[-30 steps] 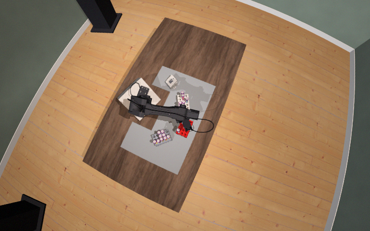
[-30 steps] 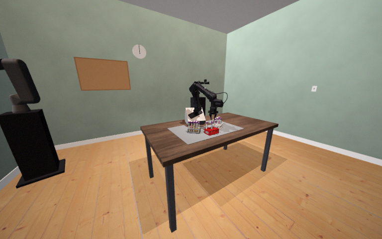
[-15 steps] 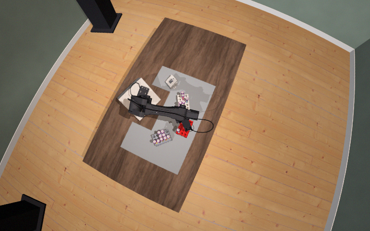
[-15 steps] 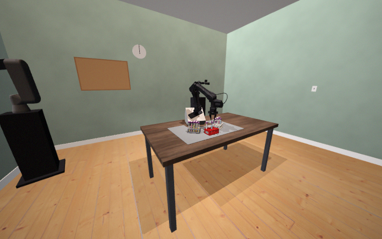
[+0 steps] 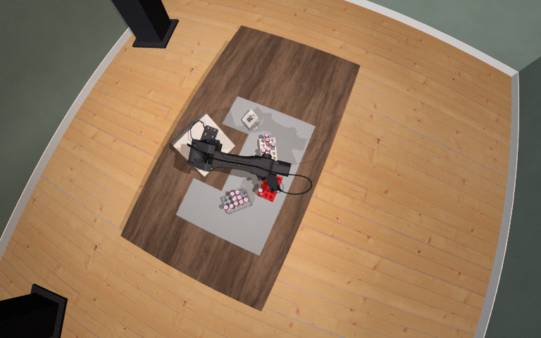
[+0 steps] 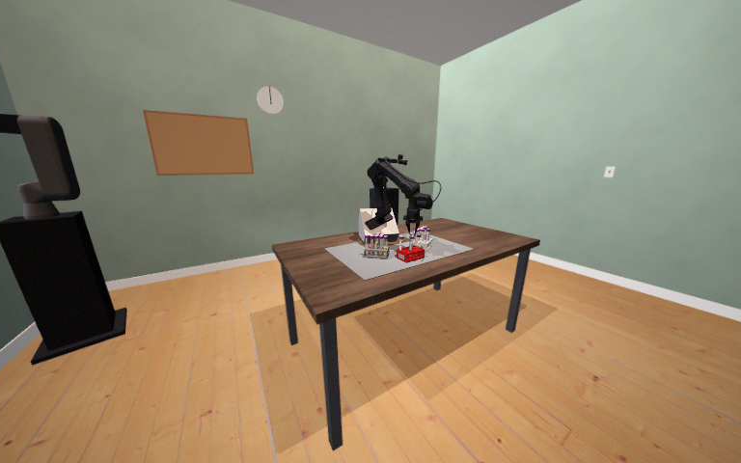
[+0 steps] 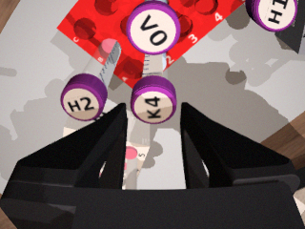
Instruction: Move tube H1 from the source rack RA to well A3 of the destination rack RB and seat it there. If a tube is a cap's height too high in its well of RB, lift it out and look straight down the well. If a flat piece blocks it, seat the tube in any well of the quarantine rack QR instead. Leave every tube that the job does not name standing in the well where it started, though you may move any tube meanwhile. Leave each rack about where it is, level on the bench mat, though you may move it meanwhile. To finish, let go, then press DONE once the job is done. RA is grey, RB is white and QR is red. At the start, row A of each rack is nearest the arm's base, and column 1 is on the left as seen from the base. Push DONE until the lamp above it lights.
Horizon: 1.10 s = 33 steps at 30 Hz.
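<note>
My gripper (image 7: 153, 113) (image 6: 413, 231) is partly open and empty, pointing down by the red rack QR (image 5: 266, 193) (image 6: 410, 257) (image 7: 66, 29). In the wrist view, the K4 cap (image 7: 152, 102) lies between the fingertips. The H2 cap (image 7: 84, 97) is to its left. The V0 cap (image 7: 152, 29) is above it and looks larger. These three tubes appear to stand in QR. The H1 cap (image 7: 274, 10) is at the top right, by a dark grey rack corner. Grey RA (image 5: 233, 210) and white RB (image 5: 260, 143) (image 7: 70, 132) hold several purple-capped tubes. RB's well A3 cannot be made out.
RA is on one side of QR and RB on the other, all on the pale mat (image 5: 223, 226). The arm passes over part of RB. A small white box (image 5: 244, 120) with a dark centre stands at the mat's far end; its lamp cannot be made out.
</note>
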Available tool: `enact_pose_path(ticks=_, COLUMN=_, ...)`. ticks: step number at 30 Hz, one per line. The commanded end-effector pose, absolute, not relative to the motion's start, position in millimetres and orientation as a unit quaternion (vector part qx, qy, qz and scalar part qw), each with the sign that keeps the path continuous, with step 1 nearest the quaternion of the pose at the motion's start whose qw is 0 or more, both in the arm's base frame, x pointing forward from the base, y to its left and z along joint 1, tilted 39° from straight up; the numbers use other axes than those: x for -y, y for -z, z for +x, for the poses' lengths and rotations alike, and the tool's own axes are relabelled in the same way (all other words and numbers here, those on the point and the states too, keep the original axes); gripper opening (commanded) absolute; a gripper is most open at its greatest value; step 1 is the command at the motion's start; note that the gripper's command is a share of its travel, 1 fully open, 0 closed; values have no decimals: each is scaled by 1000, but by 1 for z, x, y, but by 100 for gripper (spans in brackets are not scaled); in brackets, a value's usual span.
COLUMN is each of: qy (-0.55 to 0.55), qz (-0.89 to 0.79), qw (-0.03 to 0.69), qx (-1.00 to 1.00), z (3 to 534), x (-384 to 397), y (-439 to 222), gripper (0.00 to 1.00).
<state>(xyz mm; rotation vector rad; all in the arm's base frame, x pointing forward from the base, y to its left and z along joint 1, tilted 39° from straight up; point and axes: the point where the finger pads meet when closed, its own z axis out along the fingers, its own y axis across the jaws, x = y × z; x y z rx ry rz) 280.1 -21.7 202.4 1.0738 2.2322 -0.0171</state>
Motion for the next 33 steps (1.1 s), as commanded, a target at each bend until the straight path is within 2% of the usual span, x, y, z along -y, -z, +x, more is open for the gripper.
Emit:
enact_pose_path(ticks=1, qy=-4, qz=406, qw=342, qx=-847, z=281, x=22, y=-210, gripper=30)
enact_pose_path(ticks=21, qy=1, qz=407, qw=335, qx=-850, z=284, x=22, y=-203, gripper=30)
enact_pose_path(ticks=22, qy=1, qz=407, qw=335, qx=-850, z=284, x=22, y=-203, gripper=0)
enact_pose_path(ticks=33, qy=1, qz=407, qw=335, qx=-850, z=284, x=22, y=-203, gripper=0)
